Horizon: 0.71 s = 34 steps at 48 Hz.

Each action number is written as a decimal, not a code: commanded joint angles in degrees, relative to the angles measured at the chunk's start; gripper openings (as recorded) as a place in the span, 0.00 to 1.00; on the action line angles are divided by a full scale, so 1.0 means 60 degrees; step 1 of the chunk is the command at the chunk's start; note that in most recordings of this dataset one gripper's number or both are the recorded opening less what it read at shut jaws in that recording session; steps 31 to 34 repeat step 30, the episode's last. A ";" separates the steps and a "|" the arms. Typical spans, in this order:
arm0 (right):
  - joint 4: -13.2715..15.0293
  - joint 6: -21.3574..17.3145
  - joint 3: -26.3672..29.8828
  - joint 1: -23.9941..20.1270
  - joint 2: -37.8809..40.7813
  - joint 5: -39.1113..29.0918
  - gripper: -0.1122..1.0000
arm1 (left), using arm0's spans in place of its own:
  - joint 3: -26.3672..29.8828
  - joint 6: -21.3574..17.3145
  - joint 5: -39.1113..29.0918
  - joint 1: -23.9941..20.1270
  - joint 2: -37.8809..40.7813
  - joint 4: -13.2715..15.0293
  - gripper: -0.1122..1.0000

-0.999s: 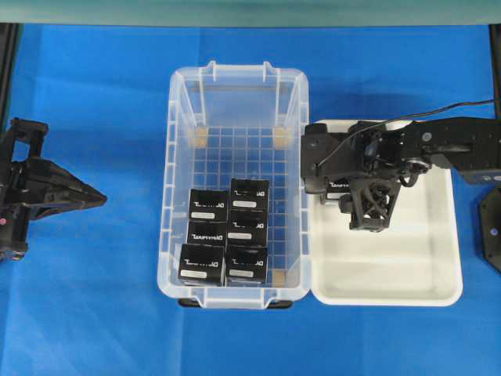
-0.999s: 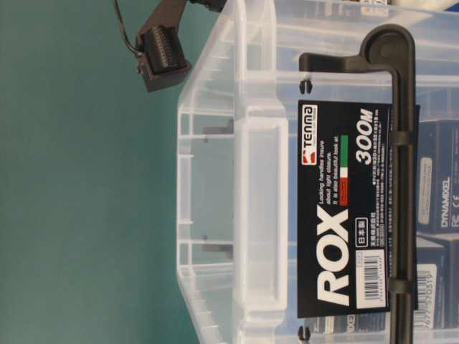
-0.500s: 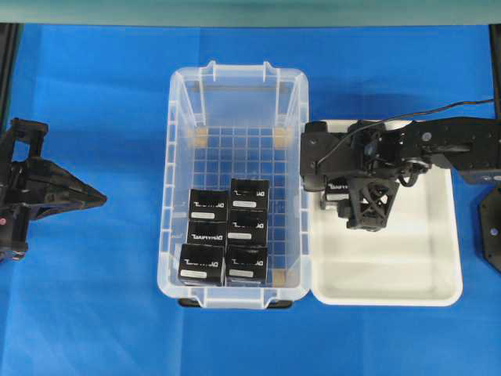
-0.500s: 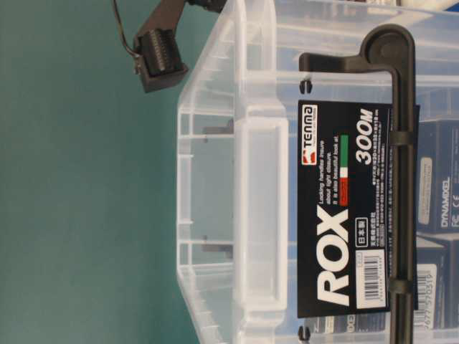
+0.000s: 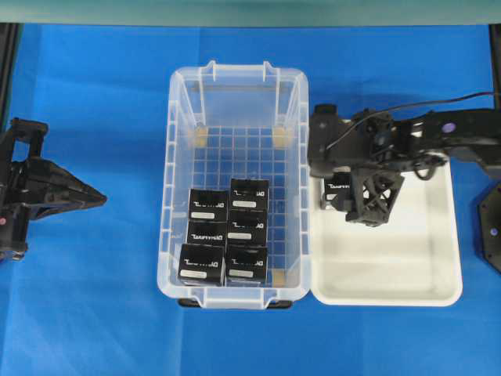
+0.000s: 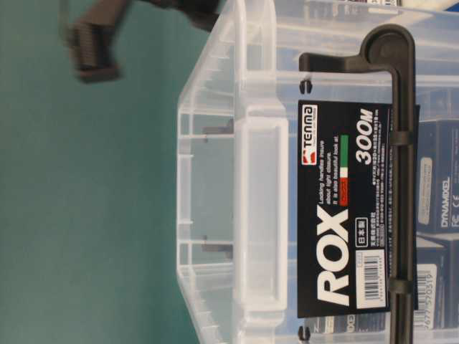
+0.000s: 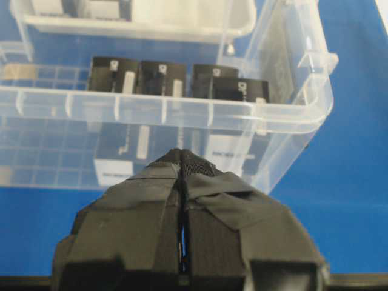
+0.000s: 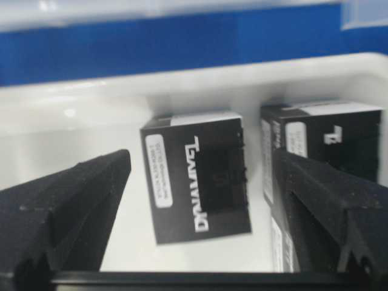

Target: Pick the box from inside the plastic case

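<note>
The clear plastic case (image 5: 167, 196) stands mid-table with several black boxes (image 5: 227, 231) packed at its near end. My right gripper (image 5: 348, 196) hangs open over the far left corner of the white tray (image 5: 407, 251). In the right wrist view a black box (image 8: 197, 176) lies flat on the tray floor between the spread fingertips (image 8: 91, 182), touching neither. A second box (image 8: 321, 145) sits beside it, partly behind the other finger. My left gripper (image 5: 98, 198) is shut and empty, left of the case (image 7: 182, 109).
Blue cloth covers the table. The tray (image 8: 91, 121) butts against the case's right wall. The table-level view is filled by the case's end wall and its black ROX label (image 6: 344, 215), with a blurred arm part (image 6: 93, 43) at the top left.
My right gripper's jaws have spread wider and the arm has lifted and shifted toward the tray's far edge, leaving the box on the tray floor. The left arm has not moved.
</note>
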<state>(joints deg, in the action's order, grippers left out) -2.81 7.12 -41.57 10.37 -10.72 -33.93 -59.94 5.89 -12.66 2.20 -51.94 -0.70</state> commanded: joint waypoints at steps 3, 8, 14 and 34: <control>0.0000 -0.0073 0.0176 -0.0044 -0.0937 -0.0059 0.96 | 0.0176 -0.0015 0.0059 0.0000 0.0044 -0.0029 0.06; 0.0015 -0.0073 0.0176 -0.0117 -0.1816 0.0015 0.96 | 0.0176 -0.0015 0.0059 0.0000 0.0044 -0.0015 0.06; -0.0029 -0.0117 0.0132 -0.0220 -0.2783 0.0249 0.96 | 0.0176 -0.0015 0.0044 0.0000 0.0029 -0.0029 0.06; -0.0088 -0.0117 -0.0513 -0.0894 -0.4819 0.1787 0.96 | 0.0190 -0.0029 0.0059 0.0000 -0.0015 -0.0029 0.06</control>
